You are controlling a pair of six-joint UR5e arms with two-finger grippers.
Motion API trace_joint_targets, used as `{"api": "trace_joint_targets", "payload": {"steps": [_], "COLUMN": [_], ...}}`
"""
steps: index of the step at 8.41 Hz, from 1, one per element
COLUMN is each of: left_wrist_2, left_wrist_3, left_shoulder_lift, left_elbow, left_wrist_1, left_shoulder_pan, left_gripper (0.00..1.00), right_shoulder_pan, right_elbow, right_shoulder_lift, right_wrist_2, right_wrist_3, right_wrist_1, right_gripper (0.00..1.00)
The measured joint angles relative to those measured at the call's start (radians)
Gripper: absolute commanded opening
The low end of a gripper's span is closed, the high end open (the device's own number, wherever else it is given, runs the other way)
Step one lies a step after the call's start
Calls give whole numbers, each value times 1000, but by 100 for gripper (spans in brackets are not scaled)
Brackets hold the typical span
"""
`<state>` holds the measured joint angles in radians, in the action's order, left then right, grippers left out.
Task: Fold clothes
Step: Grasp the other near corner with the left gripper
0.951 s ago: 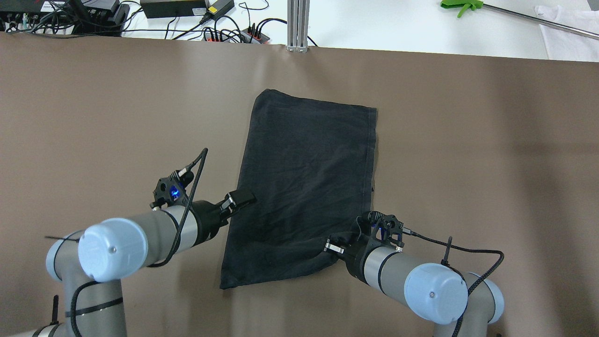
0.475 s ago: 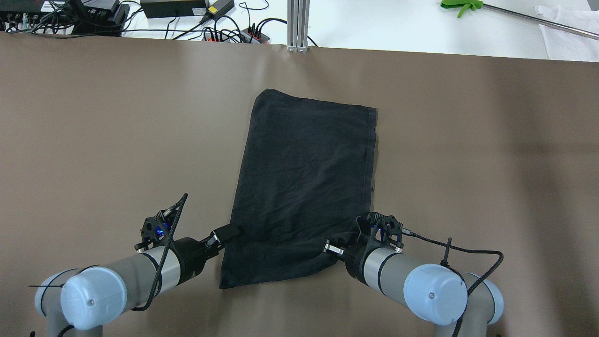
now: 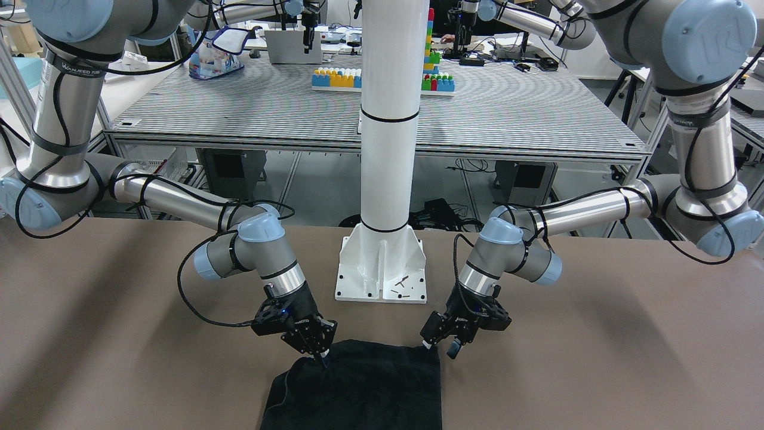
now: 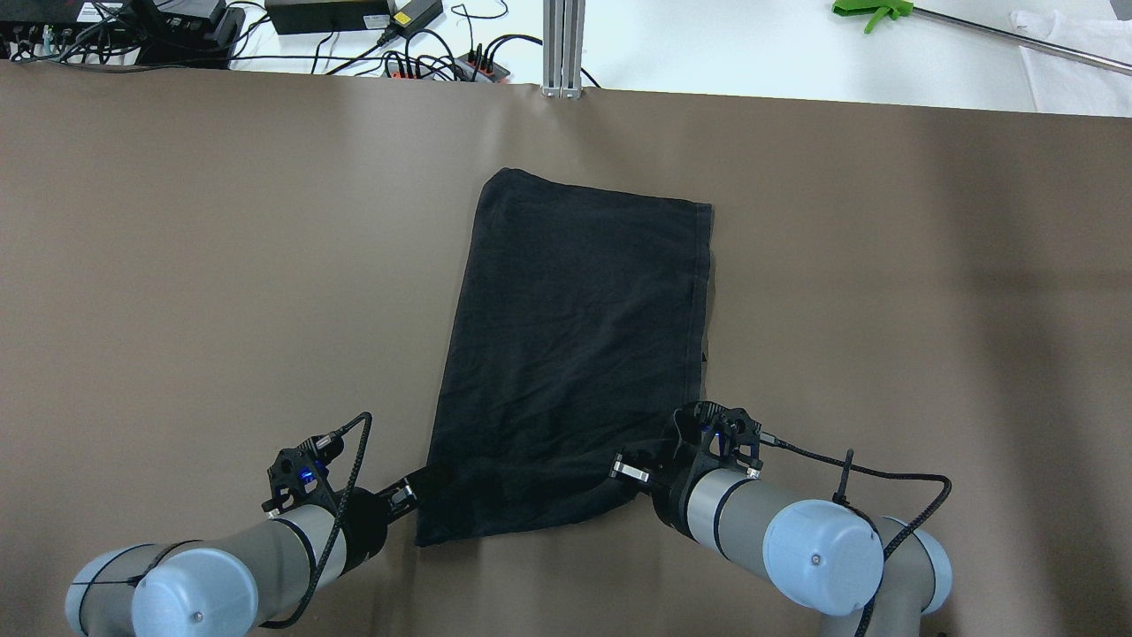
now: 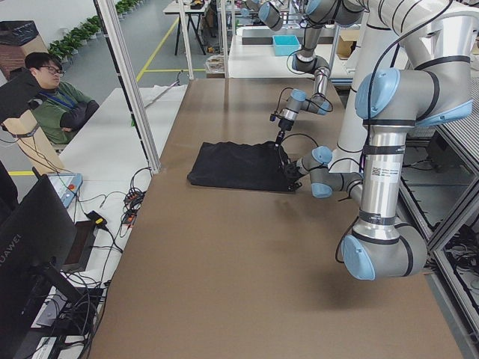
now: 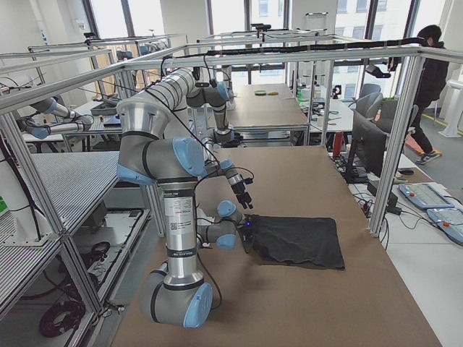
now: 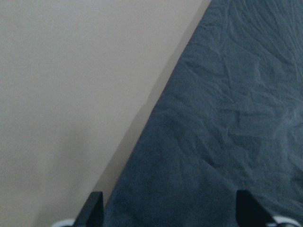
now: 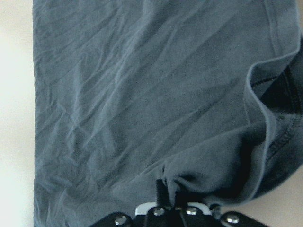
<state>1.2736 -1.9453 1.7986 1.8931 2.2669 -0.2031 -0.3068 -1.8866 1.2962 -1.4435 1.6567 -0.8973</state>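
Black garment [image 4: 575,354] flat on the brown tabletop [image 4: 177,265], lengthwise away from the robot, lightly creased all over. Far end well short of the tabletop's far edge; near end between the two arms. Stitched hem down the robot's-right side.

Right fingers [image 8: 160,188] clamped on the near right corner, with cloth gathered into a small bunch at the tips and a loop of hem curling up just beside them. In the overhead view, that corner hidden under the right wrist.

Left fingers [image 7: 95,210] spread wide, gripping nothing, low at the near left corner. One tip over bare tabletop just outside the garment's slanting edge, the other over the cloth. Both raised above, not touching.

White pillar [image 3: 388,149] rising between the two forearms on the robot's side. Base plate [image 3: 381,269] bolted to the tabletop, near the garment's near edge but apart from it, with a few loose screws [image 3: 401,288] lying on it.

Past the far edge, well apart from the garment: aluminium post [image 4: 562,44], power bricks and cables [image 4: 327,13], green-handled metal rod [image 4: 871,11], white cloth [image 4: 1070,62].

Seated person [image 5: 52,97] beyond that same edge, by a dark monitor [image 5: 37,239]. Another person [image 6: 430,87] on foot in the background. Toy bricks [image 3: 337,77] on a slatted bench behind the robot.
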Motion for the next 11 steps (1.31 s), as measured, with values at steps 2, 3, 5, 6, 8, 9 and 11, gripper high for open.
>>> {"api": "trace_joint_targets", "payload": {"steps": [2,3,5,6,8,9,11], "left_wrist_2": [-12,-17,-21,-21,-23,-31,-58], "left_wrist_3": [0,0,0,0,0,1,2], "left_shoulder_lift": [5,10,11,12,14,15,24], "left_elbow": [-21,-32,-43,-49,-56,-56,-56], "left_wrist_1": [-2,-1,-1,-1,-4,-11,-25], "left_shoulder_pan": [20,27,33,37,44,51,70], "left_gripper": [100,100,92,84,56,43,0], "right_shoulder_pan": [0,0,0,0,0,0,0], "right_elbow": [0,0,0,0,1,1,0], "right_shoulder_lift": [1,1,1,1,-1,0,5], "right_wrist_2": [0,0,0,0,0,0,0], "right_wrist_3": [0,0,0,0,0,-1,-1], "right_wrist_1": [0,0,0,0,0,0,0], "right_gripper": [0,0,0,0,0,0,0]}}
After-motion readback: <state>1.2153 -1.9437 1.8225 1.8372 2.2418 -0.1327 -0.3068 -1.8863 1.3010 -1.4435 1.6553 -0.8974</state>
